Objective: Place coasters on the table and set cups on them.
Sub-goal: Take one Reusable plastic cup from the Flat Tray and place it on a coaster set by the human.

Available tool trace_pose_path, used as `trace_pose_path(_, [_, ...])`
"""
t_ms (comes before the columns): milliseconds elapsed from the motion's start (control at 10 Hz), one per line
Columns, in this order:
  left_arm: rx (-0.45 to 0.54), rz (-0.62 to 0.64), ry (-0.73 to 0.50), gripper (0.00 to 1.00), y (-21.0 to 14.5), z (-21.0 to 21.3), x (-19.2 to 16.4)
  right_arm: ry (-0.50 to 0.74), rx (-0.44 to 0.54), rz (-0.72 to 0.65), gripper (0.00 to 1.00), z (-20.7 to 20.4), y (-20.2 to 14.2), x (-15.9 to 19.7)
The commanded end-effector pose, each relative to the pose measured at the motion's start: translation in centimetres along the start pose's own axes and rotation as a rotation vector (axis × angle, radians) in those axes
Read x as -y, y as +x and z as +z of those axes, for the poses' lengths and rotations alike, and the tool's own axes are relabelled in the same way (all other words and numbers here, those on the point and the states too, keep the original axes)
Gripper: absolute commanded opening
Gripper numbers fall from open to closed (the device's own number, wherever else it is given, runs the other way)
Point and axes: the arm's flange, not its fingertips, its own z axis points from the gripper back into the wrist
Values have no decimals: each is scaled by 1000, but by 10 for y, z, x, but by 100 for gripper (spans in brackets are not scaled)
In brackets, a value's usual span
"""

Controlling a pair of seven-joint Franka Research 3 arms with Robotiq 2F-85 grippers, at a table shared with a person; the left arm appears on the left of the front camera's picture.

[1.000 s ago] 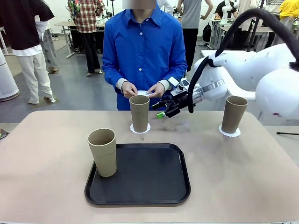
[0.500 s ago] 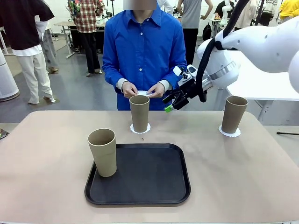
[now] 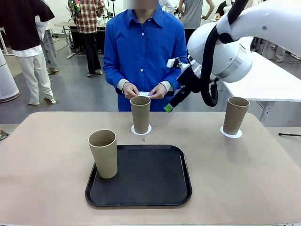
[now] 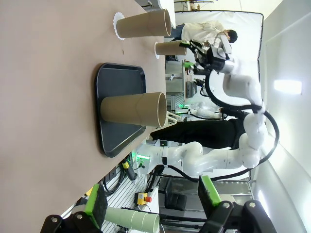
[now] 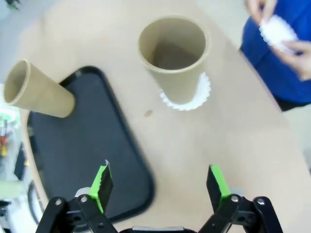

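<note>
While the right gripper (image 3: 169, 106) hangs empty, jaws apart, above the table's (image 3: 42, 146) far edge, one cup (image 3: 140, 113) and another cup (image 3: 235, 114) stand on coasters (image 3: 141, 130) along that edge. The third cup (image 3: 104, 153) stands at the black tray's (image 3: 146, 186) left edge. The left gripper (image 4: 153, 201) gapes empty.

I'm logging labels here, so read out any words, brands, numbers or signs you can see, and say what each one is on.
No readable text anywhere.
Cups, tray, doilies and table: plain, no print.
Yellow box with a red button in the background: any marking is too small to read.
</note>
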Motion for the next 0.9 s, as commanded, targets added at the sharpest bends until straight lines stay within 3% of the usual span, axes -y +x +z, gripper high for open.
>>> trace_pose_path(0, [3,-7,-12,100,-1,2,1,1,-48,-56,100,12,20,-27])
trace_pose_path(200, [3,-7,-12,100,-1,2,1,-110,-143,-90,100,17,41,-44])
trace_pose_path(400, [3,-7,-12,100,-1,2,1,-137,-213,-120,100,16,48,-50])
trace_pose_path(500, [3,-7,-12,100,-1,2,1,-112,-111,-76,100,20,35,-49])
trace_pose_path(800, [3,-7,-12,100,-1,2,1,-112,-111,-76,100,20,35,-49])
